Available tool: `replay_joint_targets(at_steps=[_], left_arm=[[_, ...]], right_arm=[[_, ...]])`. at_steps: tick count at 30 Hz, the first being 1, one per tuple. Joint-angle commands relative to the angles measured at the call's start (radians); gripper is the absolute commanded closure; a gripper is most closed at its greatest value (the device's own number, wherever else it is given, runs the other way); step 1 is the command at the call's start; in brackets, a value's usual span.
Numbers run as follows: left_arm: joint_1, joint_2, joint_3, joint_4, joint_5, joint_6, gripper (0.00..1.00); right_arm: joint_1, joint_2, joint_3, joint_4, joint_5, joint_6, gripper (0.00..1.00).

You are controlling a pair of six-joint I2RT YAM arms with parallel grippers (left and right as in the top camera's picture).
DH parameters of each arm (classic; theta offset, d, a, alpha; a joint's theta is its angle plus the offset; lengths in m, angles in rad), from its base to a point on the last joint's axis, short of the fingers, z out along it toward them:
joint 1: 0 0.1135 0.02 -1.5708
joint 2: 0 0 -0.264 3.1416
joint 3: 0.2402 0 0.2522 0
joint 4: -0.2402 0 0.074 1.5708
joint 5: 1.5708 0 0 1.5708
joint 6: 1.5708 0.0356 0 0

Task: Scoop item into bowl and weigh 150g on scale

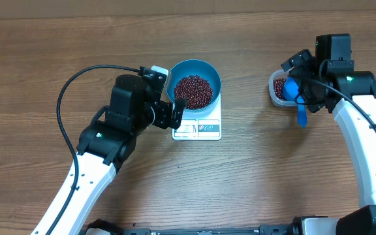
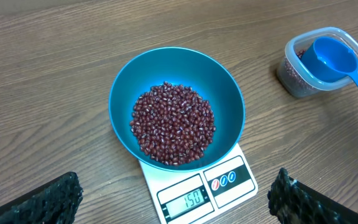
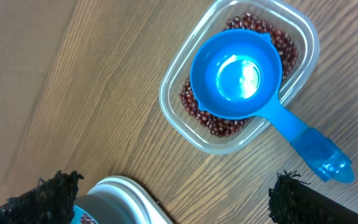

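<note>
Overhead straight down on table (image 1: 44, 39), left wrist angled at bowl (image 2: 123, 87), right wrist close above shared tub (image 3: 169, 102)

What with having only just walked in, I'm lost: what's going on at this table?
Nothing is being held right now: the left gripper and the right gripper are both open. The teal bowl of beans sits on the scale, whose display reads 150, with the left gripper close by. The blue scoop lies empty in the clear tub, on more beans, with the right gripper above it. The weighing looks done.
</note>
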Motion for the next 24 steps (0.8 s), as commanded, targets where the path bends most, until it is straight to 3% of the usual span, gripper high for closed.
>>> replay_joint_targets(at_steps=[1,7,14,18,24], left_arm=[[-0.001,0.003,0.024,0.002,0.005,0.026,0.01],[-0.001,0.003,0.024,0.003,0.005,0.026,0.0],[-0.001,0.003,0.024,0.007,0.005,0.026,0.0],[-0.001,0.003,0.024,0.004,0.005,0.026,0.01],[-0.001,0.003,0.024,0.003,0.005,0.027,0.0]], right_arm=[[-0.003,-0.027,0.032,0.018,0.022,-0.137,0.0],[-0.003,-0.04,0.074,-0.036,0.022,-0.42,0.0],[-0.003,-0.068,0.209,-0.237,0.022,-0.702,0.0],[-0.003,-0.077,0.285,-0.38,0.023,-0.794,0.0],[-0.003,-0.08,0.38,-0.514,0.03,-0.796,0.0]])
